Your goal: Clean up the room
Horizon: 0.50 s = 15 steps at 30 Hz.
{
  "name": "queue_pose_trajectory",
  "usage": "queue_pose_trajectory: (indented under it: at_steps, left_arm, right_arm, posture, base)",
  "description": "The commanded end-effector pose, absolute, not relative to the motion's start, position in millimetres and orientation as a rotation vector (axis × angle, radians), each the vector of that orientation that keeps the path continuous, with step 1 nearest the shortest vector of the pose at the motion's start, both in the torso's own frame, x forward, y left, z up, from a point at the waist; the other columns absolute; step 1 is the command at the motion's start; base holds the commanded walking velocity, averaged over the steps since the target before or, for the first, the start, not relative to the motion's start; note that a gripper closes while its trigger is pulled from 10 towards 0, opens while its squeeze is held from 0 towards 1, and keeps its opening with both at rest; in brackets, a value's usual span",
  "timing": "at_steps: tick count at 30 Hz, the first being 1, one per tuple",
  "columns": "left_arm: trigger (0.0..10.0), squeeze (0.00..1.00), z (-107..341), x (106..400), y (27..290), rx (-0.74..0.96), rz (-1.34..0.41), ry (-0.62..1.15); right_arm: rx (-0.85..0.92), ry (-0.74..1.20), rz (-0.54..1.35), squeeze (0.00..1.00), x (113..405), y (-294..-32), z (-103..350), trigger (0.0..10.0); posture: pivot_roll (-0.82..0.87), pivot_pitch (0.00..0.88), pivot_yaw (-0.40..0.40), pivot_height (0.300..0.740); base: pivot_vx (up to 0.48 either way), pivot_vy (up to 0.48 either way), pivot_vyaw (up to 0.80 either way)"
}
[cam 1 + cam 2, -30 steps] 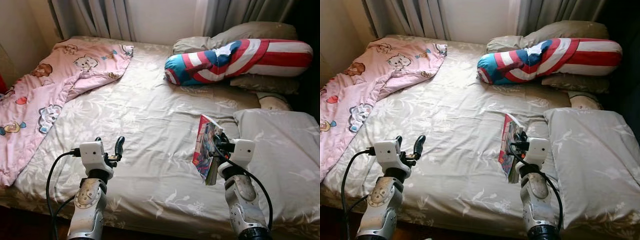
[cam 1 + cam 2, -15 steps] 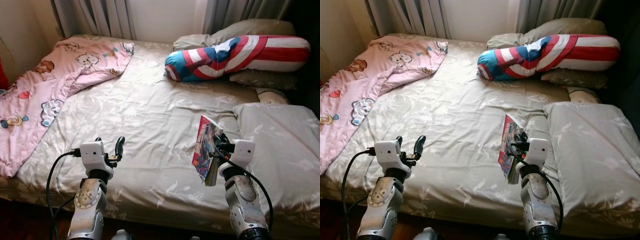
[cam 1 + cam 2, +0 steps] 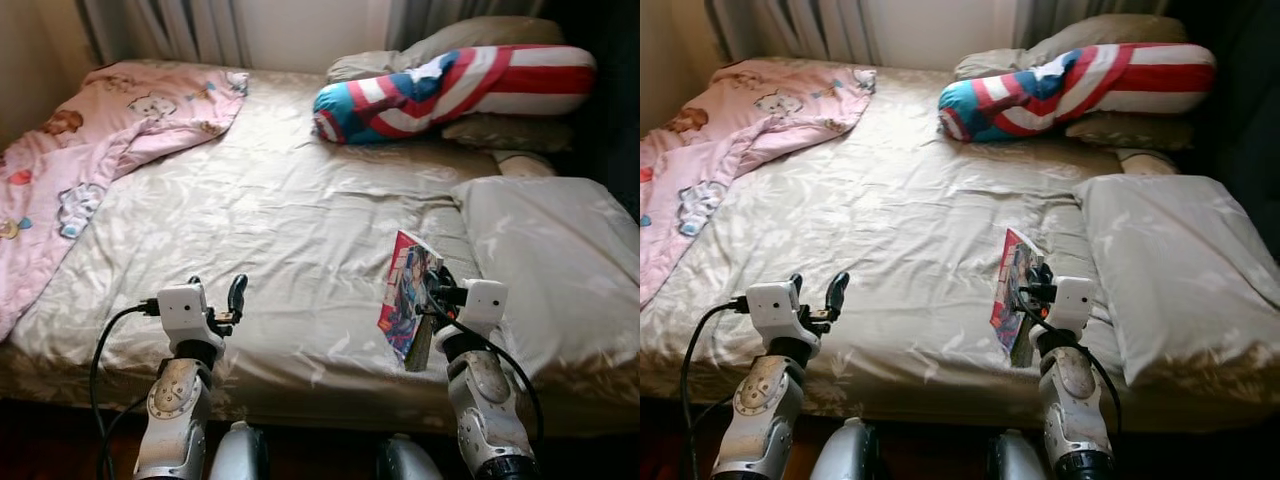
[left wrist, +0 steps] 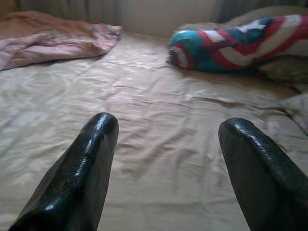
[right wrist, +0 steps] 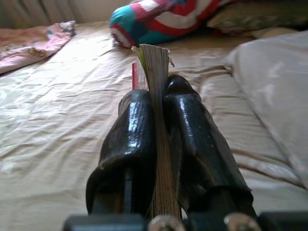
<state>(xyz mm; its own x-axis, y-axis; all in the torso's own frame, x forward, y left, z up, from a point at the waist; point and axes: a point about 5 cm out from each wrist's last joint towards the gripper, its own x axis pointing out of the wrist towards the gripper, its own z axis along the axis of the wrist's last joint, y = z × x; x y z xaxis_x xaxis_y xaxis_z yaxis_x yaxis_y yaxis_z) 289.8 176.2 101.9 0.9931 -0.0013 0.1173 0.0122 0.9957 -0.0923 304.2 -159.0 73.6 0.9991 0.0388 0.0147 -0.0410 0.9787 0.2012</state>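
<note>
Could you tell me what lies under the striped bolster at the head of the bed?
The striped bolster rests on beige pillows, whose edges show below and behind it. Whatever lies beneath its middle is covered.

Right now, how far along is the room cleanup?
Early. In hand: the right gripper has its jaws shut on a comic book, lifted off the bed. The left gripper is open and holds nothing. Left: the pink blanket lies crumpled, and the striped bolster and grey pillow lie unarranged.
</note>
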Motion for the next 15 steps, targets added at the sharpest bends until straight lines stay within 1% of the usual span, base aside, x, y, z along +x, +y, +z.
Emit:
queue_pose_trajectory:
  at_steps: [1, 15]
  left_arm:
    - [10.0, 0.0, 96.6, 286.5, 177.1, -0.096, -0.002, -0.094]
    - [10.0, 0.0, 98.0, 286.5, 176.8, -0.105, -0.006, -0.1]
  right_arm:
    - [0.198, -0.048, 0.051, 0.0, 309.8, -158.2, 82.6, 10.0]
    - [0.202, -0.052, 0.06, 0.0, 309.8, -156.2, 83.1, 10.0]
  posture:
    - [-0.05, 0.121, -0.042, 0.636]
    - [-0.04, 0.119, -0.041, 0.636]
  base:
    - [0.0, 0.0, 0.0]
    - [0.0, 0.0, 0.0]
